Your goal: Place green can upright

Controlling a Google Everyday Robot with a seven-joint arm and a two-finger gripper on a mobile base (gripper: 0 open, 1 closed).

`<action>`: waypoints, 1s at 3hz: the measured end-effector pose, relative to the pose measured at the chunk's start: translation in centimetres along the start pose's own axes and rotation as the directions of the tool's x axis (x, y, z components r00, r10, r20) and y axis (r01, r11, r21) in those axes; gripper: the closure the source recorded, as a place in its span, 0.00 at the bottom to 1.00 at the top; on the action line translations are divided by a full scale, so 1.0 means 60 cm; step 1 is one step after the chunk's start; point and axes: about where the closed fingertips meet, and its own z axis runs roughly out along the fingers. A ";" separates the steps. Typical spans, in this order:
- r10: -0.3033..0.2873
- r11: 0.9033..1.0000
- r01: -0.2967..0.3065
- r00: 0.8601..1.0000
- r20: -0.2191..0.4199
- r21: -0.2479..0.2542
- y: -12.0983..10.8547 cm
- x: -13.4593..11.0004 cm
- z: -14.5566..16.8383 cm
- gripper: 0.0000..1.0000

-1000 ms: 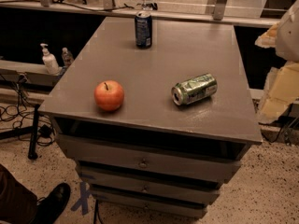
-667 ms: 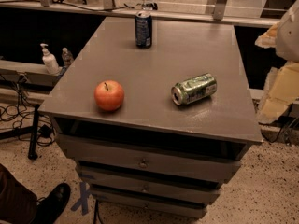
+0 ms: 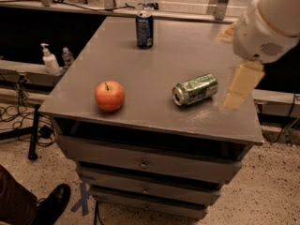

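Observation:
The green can point(image 3: 195, 89) lies on its side on the grey table top point(image 3: 154, 60), right of centre, with its silver top facing the front left. My gripper point(image 3: 234, 60) hangs on the white arm at the right, above the table's right edge and just right of the can. It is open and empty, with one cream finger point(image 3: 240, 84) low beside the can and the other higher up. It does not touch the can.
A red apple point(image 3: 109, 95) sits at the front left of the table. A dark blue can point(image 3: 144, 29) stands upright at the back. Drawers are below the top. Bottles point(image 3: 49, 60) stand on a ledge at the left. A person's shoe point(image 3: 51, 204) is at the bottom left.
The arm has swung left from the right edge, over the table's right side and closer to the green can. The can, the apple and the blue can have not moved on the table.

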 end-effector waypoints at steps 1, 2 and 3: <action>-0.104 0.995 0.104 0.992 0.078 -0.001 -0.016 -0.057 0.056 0.00; -0.170 0.985 0.171 0.978 0.118 0.002 -0.031 -0.077 0.110 0.00; -0.226 0.974 0.227 0.966 0.128 0.002 -0.048 -0.076 0.157 0.00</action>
